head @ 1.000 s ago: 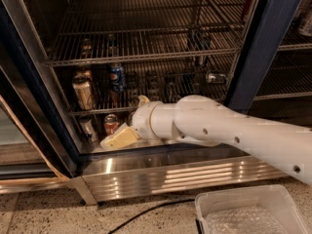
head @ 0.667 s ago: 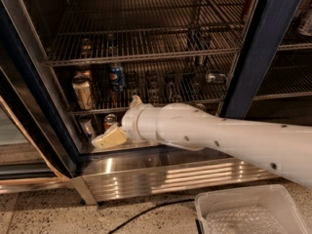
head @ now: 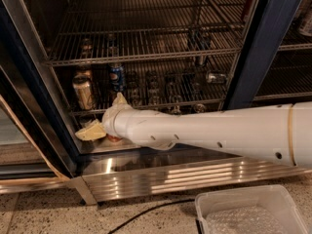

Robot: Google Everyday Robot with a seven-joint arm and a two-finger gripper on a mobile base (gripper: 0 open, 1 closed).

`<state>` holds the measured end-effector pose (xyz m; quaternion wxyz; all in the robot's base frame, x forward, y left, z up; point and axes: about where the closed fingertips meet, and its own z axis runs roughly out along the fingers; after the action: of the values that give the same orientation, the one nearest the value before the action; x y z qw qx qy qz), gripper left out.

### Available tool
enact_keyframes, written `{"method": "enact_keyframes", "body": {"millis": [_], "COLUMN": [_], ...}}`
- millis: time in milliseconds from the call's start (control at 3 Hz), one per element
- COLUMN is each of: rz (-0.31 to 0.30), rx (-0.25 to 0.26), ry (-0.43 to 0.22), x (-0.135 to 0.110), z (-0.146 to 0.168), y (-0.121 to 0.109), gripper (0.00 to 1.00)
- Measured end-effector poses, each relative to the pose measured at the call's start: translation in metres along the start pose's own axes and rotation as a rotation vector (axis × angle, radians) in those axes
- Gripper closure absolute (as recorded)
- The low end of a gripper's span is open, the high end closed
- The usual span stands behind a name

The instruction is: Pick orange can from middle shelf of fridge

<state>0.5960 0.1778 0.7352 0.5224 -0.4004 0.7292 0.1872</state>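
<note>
Standing upright at the left end of the middle shelf (head: 146, 100) of the fridge (head: 253, 48), near a blue Pepsi can (head: 116, 77): orange can (head: 84, 92); hand (head: 90, 130) below that shelf, under the can, wide or narrow cannot be told.

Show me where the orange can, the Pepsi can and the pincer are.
orange can (head: 84, 92), camera view, middle of its body.
Pepsi can (head: 116, 77), camera view, its blue label.
pincer (head: 89, 131), camera view, cream tip, below the orange can.
</note>
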Motion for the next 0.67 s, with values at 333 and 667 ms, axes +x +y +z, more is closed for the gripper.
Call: {"method": "enact_keyframes", "body": {"millis": [333, 667], "rz": [0.000, 0.017], "rx": [0.000, 0.030], "ry": [0.000, -0.028], "x": [0.0000, -0.0020], "z": [0.0001, 0.0089], "y": [0.0000, 0.0016], "gripper": [0.00, 0.00]}}
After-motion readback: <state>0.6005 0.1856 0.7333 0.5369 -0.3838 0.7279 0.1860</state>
